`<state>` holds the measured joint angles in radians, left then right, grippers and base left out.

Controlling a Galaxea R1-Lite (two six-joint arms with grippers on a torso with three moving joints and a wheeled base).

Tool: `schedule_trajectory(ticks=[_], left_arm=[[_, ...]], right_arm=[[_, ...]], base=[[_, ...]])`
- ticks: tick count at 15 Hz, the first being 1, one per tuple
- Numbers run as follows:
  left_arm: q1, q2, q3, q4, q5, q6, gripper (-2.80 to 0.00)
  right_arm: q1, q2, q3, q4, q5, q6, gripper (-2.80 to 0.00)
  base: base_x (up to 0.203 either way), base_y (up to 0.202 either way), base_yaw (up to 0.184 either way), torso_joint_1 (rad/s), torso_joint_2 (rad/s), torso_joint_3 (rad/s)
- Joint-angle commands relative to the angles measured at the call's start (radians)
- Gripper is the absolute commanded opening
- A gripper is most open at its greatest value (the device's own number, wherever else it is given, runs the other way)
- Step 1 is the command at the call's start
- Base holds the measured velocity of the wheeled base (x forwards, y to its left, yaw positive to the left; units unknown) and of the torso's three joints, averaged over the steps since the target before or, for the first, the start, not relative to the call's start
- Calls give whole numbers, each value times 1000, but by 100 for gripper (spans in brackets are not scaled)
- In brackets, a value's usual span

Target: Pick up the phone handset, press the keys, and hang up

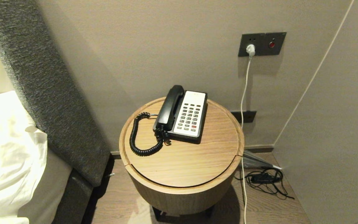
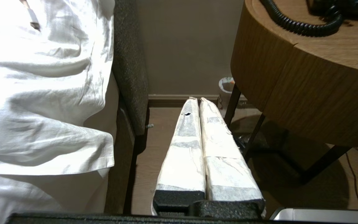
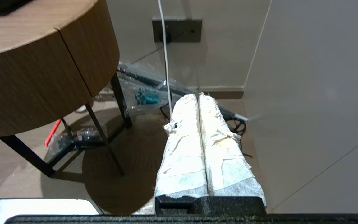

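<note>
The black phone handset (image 1: 169, 107) lies in its cradle on the left side of the phone base, whose white keypad panel (image 1: 190, 114) has rows of grey keys and one red key. A black coiled cord (image 1: 140, 137) loops from the handset over the round wooden table (image 1: 182, 165). Neither arm shows in the head view. My left gripper (image 2: 197, 99) hangs low, left of the table and below its top, shut and empty, white-wrapped fingers together. My right gripper (image 3: 197, 95) hangs low to the table's right, also shut and empty.
A grey padded headboard (image 1: 42, 77) and white bedding (image 1: 8, 149) stand to the table's left. A wall socket (image 1: 261, 44) holds a white plug whose cable (image 1: 244, 102) drops past tangled black cables (image 1: 266, 180) on the floor. A wall panel (image 1: 337, 124) closes in the right.
</note>
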<state>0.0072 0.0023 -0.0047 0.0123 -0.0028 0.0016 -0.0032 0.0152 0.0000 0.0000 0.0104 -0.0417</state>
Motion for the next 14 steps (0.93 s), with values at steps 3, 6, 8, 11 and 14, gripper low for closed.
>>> schedule_trajectory(ticks=[3, 6, 8, 11, 14], left_arm=[[0, 1, 2, -1, 0, 0, -280], [0, 1, 2, -1, 0, 0, -280], [0, 1, 0, 0, 0, 1, -280], [0, -1, 2, -2, 0, 0, -280], [0, -1, 2, -2, 0, 1, -280]], right_arm=[[0, 2, 0, 0, 2, 0, -280], [0, 2, 0, -2, 2, -1, -280], [0, 2, 0, -2, 0, 0, -280], [0, 2, 0, -2, 0, 2, -280], [0, 2, 0, -2, 0, 2, -280]], base=[[0, 0, 0, 5, 2, 197], [0, 0, 0, 2, -3, 204], [0, 0, 0, 1, 3, 202], [0, 0, 0, 0, -1, 181], [0, 0, 0, 2, 2, 47]])
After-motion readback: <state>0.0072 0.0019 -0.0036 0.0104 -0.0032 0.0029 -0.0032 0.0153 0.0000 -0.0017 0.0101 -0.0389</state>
